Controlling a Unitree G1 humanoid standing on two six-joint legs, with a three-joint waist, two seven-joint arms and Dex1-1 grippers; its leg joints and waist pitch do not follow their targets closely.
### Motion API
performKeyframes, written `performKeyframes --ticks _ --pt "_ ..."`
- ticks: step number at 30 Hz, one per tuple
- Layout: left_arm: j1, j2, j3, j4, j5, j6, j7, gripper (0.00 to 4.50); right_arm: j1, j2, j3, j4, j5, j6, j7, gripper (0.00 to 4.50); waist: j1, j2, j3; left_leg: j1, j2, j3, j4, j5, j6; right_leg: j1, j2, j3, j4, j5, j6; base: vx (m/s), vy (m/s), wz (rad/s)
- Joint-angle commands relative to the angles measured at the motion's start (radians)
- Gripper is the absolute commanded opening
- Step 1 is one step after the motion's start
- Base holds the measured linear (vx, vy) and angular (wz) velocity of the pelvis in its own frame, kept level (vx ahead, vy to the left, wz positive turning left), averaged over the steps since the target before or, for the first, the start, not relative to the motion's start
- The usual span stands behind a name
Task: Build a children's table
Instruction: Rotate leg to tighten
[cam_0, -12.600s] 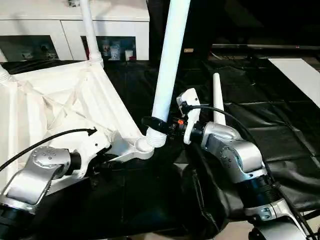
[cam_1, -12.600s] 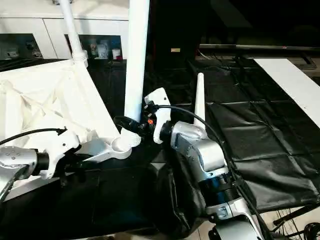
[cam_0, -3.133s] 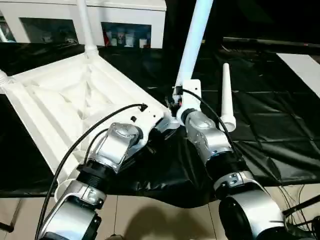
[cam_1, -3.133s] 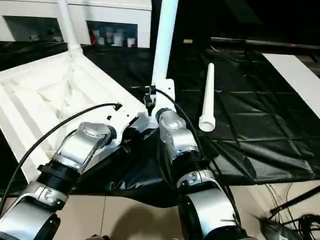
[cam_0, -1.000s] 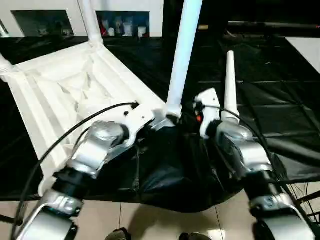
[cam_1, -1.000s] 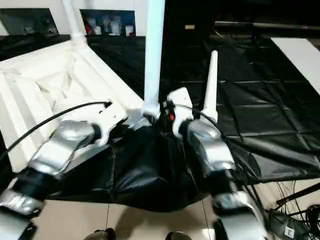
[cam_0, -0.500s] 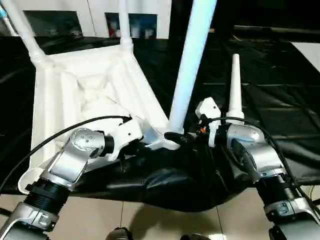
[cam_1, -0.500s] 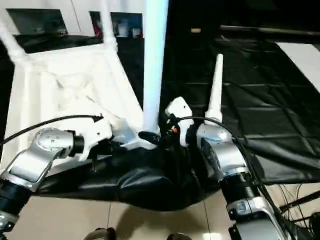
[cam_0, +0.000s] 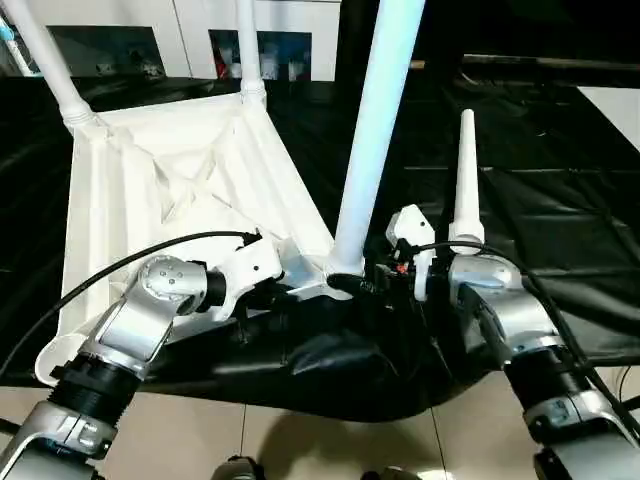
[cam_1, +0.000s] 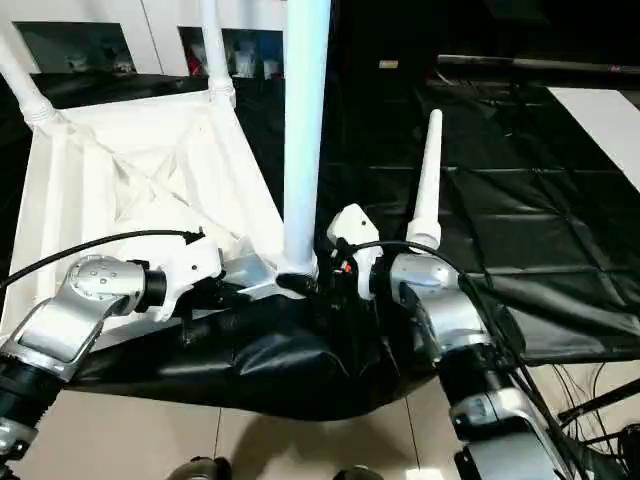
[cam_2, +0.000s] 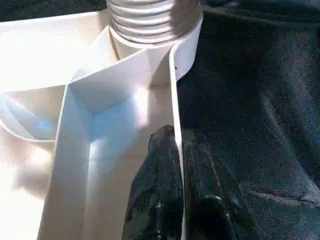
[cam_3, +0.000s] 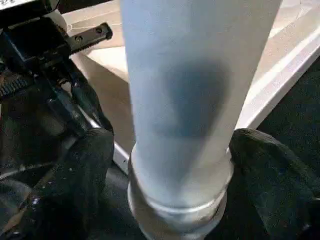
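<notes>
While right end effector (cam_3: 170, 165) clamps base, leg (cam_0: 378, 130) stands upright, tip up

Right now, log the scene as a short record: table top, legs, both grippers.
table top: upside down on the black sheet, rim up
legs in sockets: three, standing upright
near leg: base in the near corner socket
loose leg: lying on the sheet, by the right arm
left gripper: pinching the top's rim
right gripper: fingers on both sides of the near leg's base
</notes>
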Motion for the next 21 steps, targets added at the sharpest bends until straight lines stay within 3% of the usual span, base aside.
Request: performKeyframes --ticks 1,4,8,9,21 --pt "-0.002 -0.020 -0.005 0.000 -0.036 -0.042 -0.022 0.00 -0.013 0.002 0.008 0.016 -0.012 -0.024 0.001 3.71 0.001 -0.001 -0.085 0.018 0.017 0.003 -0.047 -0.108 0.074 0.053 -0.043 0.035 -0.055 0.049 -0.288 0.000 0.000 0.00" --pt "-0.003 -0.019 -0.006 0.004 -0.033 -0.045 -0.022 0.00 -0.021 0.008 0.008 0.032 -0.011 -0.037 0.001 3.34 0.001 -0.002 -0.086 0.016 0.016 0.003 -0.045 -0.096 0.082 0.054 -0.042 0.034 -0.052 0.069 -0.292 0.000 0.000 0.00" --pt "-0.003 -0.018 -0.007 0.004 -0.032 -0.046 -0.022 0.00 -0.024 0.010 0.010 0.043 -0.013 -0.047 0.003 3.18 0.002 -0.002 -0.085 0.017 0.016 0.003 -0.045 -0.104 0.083 0.054 -0.043 0.034 -0.054 0.054 -0.291 0.000 0.000 0.00" --pt "-0.004 -0.017 -0.008 0.006 -0.030 -0.046 -0.024 0.00 -0.026 0.013 0.012 0.057 -0.018 -0.060 0.008 2.94 0.001 -0.001 -0.085 0.017 0.017 0.003 -0.046 -0.110 0.080 0.053 -0.043 0.034 -0.054 0.043 -0.291 0.000 0.000 0.00" --pt "-0.006 -0.016 -0.009 0.013 -0.026 -0.048 -0.028 0.00 -0.027 0.017 0.022 0.091 -0.033 -0.093 0.010 2.58 0.001 -0.001 -0.085 0.017 0.016 0.003 -0.045 -0.118 0.080 0.054 -0.042 0.034 -0.054 0.038 -0.292 0.000 0.000 0.00"
